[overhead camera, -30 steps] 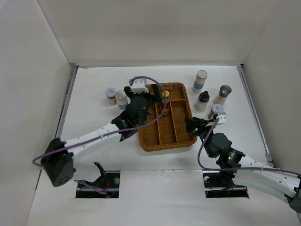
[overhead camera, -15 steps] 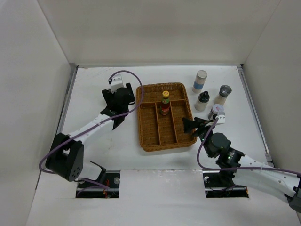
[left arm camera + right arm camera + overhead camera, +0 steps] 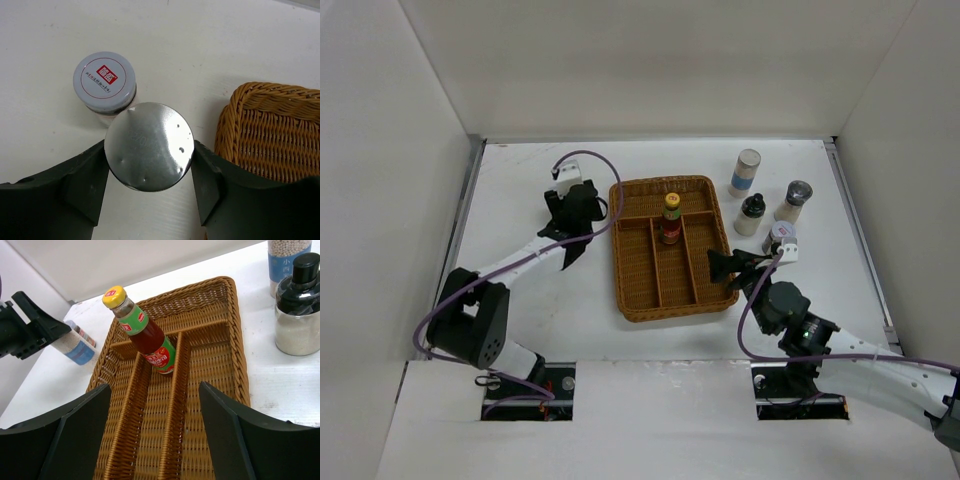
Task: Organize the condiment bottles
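My left gripper (image 3: 570,203) is left of the wicker tray (image 3: 665,292), its jaws closed on a silver-capped jar (image 3: 149,146). A jar with a white red-marked lid (image 3: 104,80) stands just behind it. Both are hidden under the gripper in the top view. The yellow-capped sauce bottle (image 3: 670,218) stands upright in the tray's middle compartment (image 3: 145,332). My right gripper (image 3: 725,268) is open and empty at the tray's right edge. To its right stand a blue-banded jar (image 3: 745,172), a black-capped jar (image 3: 751,214), a grey-capped jar (image 3: 794,200) and a white-lidded jar (image 3: 780,236).
White walls enclose the table on three sides. The tray's corner (image 3: 270,135) lies close to the right of the left gripper. The right wrist view shows the left gripper (image 3: 30,332) holding the blue-banded, silver-capped jar (image 3: 75,346).
My left gripper left the yellow-capped bottle standing in the tray and moved left to the two jars. The right arm has hardly moved.
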Controlling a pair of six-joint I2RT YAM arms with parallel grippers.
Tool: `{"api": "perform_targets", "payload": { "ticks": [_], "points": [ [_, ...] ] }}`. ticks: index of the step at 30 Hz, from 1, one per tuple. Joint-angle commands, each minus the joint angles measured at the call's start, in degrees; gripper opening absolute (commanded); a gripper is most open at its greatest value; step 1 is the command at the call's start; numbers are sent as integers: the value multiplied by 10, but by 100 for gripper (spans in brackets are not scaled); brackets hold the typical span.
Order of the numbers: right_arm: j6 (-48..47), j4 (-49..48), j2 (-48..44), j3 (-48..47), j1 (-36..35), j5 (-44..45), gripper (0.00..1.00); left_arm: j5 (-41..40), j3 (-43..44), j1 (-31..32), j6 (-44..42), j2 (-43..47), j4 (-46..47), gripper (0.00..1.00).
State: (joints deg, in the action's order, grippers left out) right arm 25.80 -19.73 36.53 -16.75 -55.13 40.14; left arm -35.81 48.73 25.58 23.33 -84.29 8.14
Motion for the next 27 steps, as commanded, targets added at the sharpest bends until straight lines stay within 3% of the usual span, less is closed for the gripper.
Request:
{"api": "perform_targets", "payload": {
  "ticks": [1, 8, 21, 27],
  "points": [
    [1, -17, -1, -2, 2, 8, 77, -12, 5, 18, -2, 51, 46, 35],
    [4, -18, -2, -1, 2, 7, 77, -70, 27, 73, -43, 135, 66, 33],
    [5, -22, 6, 1, 5, 5, 75, -1, 220, 112, -51, -89, 108, 29],
    [4, -22, -2, 3, 4, 7, 75, -7, 233, 123, -57, -142, 101, 29]
  ]
}}
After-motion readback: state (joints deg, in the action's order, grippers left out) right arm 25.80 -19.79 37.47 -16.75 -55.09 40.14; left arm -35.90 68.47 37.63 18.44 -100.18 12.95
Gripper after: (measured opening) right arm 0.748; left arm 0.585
